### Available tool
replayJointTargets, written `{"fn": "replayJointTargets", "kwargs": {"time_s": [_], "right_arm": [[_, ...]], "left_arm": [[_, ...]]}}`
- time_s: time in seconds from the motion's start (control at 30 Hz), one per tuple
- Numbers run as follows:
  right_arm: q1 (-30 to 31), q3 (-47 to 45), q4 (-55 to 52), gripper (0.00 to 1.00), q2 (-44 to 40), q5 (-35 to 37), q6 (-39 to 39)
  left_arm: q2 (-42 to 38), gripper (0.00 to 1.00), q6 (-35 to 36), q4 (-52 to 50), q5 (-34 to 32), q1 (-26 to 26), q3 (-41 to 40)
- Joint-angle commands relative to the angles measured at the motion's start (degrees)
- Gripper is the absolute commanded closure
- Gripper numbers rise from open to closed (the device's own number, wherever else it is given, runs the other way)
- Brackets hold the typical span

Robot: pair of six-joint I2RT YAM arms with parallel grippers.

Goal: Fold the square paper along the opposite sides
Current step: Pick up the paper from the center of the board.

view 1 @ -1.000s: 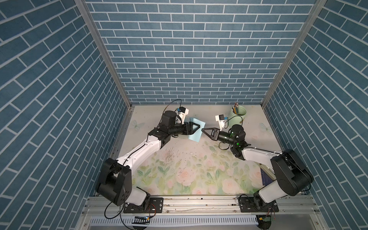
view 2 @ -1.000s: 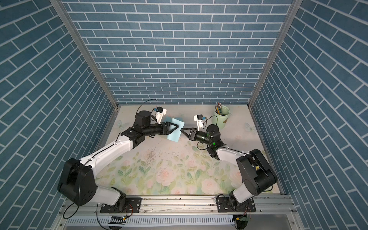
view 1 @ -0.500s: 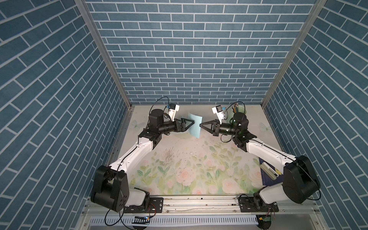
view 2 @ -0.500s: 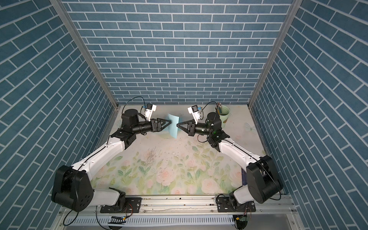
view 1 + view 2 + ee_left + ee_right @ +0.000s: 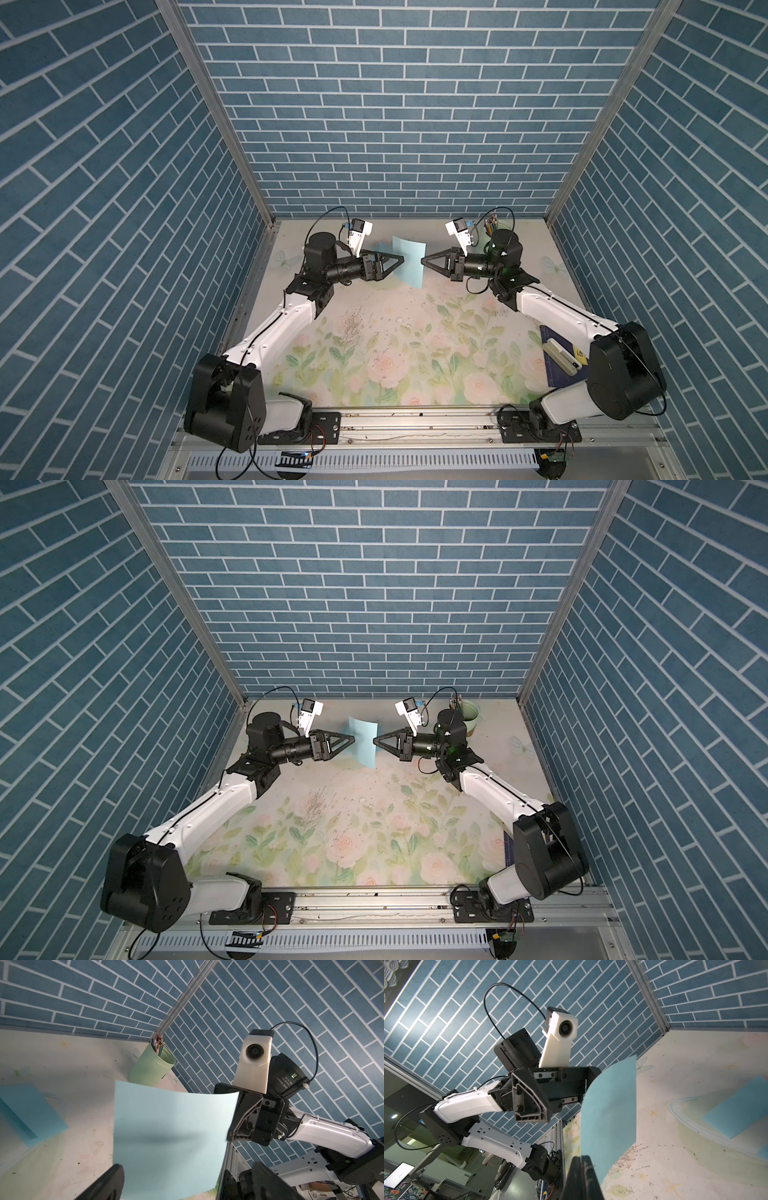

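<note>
Left claw has spread wider at the paper; right claw stays clamped on it.

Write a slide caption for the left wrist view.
The right end effector pinches an edge of the light blue paper sheet; left end effector open, green pencil cup behind.

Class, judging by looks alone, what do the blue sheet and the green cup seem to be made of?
Blue sheet: thin matte paper, it seems; it curves and shows no shine.
Green cup: probably plastic; smooth wall, even pale colour, thin rim.
</note>
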Motion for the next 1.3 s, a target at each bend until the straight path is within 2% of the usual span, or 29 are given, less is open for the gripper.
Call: {"fn": "replayJointTargets", "kwargs": {"time_s": [0.0,0.1,0.4,0.43,0.5,0.63,0.73,0.83,1.17,1.27], "right_arm": [[0.03,2.41,0.55,1.0,-0.46,-3.82,-0.5],[0.01,2.69,1.33,1.0,-0.66,-4.84,0.31],[-1.54,1.89,5.74,1.0,2.28,-4.66,3.49],[-2.02,1.9,5.57,1.0,2.52,-4.42,3.46],[-2.88,1.9,5.1,1.0,2.88,-4.03,3.33],[-3.77,1.99,3.77,1.0,2.92,-3.52,2.57],[-3.86,2.68,0.98,1.0,3.14,-3.05,0.59],[-3.95,2.93,-0.16,1.0,3.29,-3.01,-0.25],[-3.87,3.39,-3.49,1.0,3.84,-3.23,-2.59],[-3.86,3.48,-3.88,1.0,3.95,-3.41,-2.86]], "left_arm": [[1.61,0.0,-1.86,5.16,1.81,0.56,0.05],[2.37,0.0,-3.72,7.92,2.71,0.54,0.29],[0.95,0.0,-3.52,8.11,3.71,0.54,-0.97],[0.49,0.03,-3.49,7.98,3.68,0.54,-1.37],[-0.56,0.17,-2.9,7.04,3.04,0.54,-1.92],[-1.58,0.55,-0.36,2.54,0.61,0.54,-1.88],[-1.45,0.72,0.07,1.42,-0.14,0.54,-2.06],[-1.15,0.81,0.13,1.1,-0.23,0.54,-1.97],[0.31,0.91,1.18,-1.83,-0.67,0.54,0.14],[0.38,0.83,1.08,-1.06,-0.43,0.46,0.05]]}}
